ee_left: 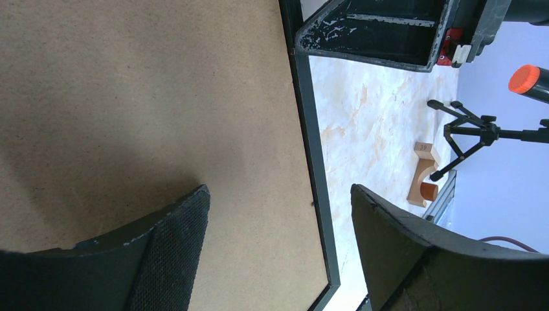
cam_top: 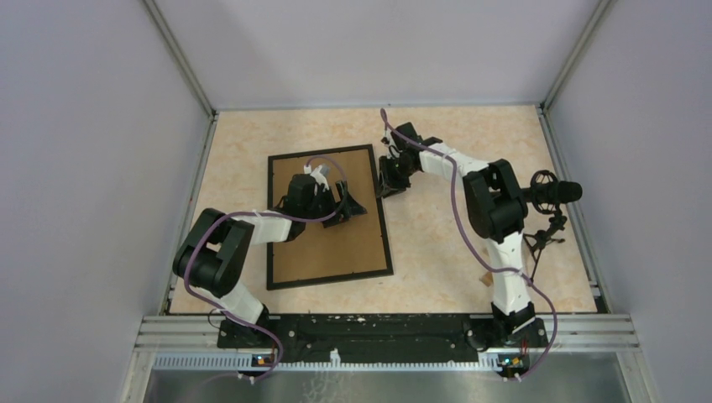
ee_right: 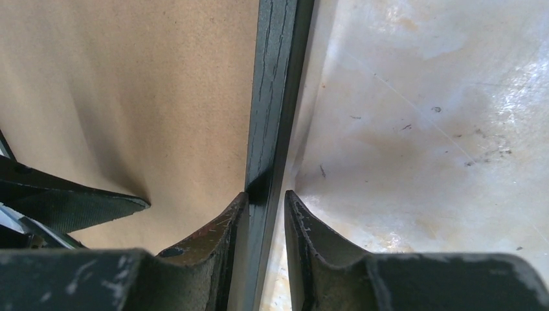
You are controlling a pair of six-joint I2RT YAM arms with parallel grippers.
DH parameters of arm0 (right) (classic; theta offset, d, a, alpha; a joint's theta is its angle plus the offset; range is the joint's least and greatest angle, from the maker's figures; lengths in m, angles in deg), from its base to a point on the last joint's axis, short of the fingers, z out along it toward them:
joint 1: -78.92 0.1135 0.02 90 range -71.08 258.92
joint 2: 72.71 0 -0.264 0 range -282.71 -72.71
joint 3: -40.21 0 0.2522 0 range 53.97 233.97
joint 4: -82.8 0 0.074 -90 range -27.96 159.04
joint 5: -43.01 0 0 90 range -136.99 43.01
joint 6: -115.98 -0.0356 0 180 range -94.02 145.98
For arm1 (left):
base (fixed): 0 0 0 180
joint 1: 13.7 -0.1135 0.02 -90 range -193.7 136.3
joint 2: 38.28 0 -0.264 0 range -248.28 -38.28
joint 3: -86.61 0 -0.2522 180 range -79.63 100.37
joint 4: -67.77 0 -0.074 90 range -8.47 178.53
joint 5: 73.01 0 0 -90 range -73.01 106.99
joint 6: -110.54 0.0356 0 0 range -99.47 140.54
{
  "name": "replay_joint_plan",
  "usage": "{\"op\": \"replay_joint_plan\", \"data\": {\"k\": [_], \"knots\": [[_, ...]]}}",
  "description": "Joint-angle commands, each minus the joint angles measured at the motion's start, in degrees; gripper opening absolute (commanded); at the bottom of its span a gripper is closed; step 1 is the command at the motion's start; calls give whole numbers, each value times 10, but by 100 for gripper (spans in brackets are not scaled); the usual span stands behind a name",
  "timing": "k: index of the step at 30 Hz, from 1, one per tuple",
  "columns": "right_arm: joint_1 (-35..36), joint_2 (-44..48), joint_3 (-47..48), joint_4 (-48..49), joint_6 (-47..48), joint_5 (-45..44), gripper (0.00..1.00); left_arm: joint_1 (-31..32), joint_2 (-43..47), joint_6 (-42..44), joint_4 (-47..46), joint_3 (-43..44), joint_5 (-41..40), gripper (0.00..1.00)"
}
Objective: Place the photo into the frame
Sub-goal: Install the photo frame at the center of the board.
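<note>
The frame (cam_top: 332, 280) lies flat on the table with its thin black border round a brown backing board (cam_top: 327, 248). The photo is hidden. My left gripper (cam_top: 346, 206) hangs open just above the board near the frame's right side. In the left wrist view its jaws (ee_left: 280, 194) stand wide, one over the board and one past the black border (ee_left: 314, 149), holding nothing. My right gripper (cam_top: 388, 189) straddles the frame's right edge. In the right wrist view its fingers (ee_right: 265, 194) are pinched narrowly on either side of the black border (ee_right: 275, 78).
A small wooden arch block with an orange cylinder (ee_left: 424, 178) lies near the table's front edge. A black tripod with a microphone (cam_top: 550, 197) stands at the right edge. Grey walls enclose the table on three sides.
</note>
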Motion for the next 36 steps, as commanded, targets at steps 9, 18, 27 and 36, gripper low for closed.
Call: {"op": "replay_joint_plan", "data": {"k": [9, 18, 27, 36], "knots": [[10, 0, -20, -20, 9, -19, 26, 0, -21, 13, 33, -11, -16, 85], [46, -26, -55, -14, -96, -125, 24, 0, -25, 15, 33, -8, -13, 85], [119, -92, -16, -73, -139, -267, 27, 0, -22, 15, 31, -10, -10, 85], [148, -128, 85, -132, -76, -215, 34, 1, -15, 19, 18, -16, -2, 86]]}}
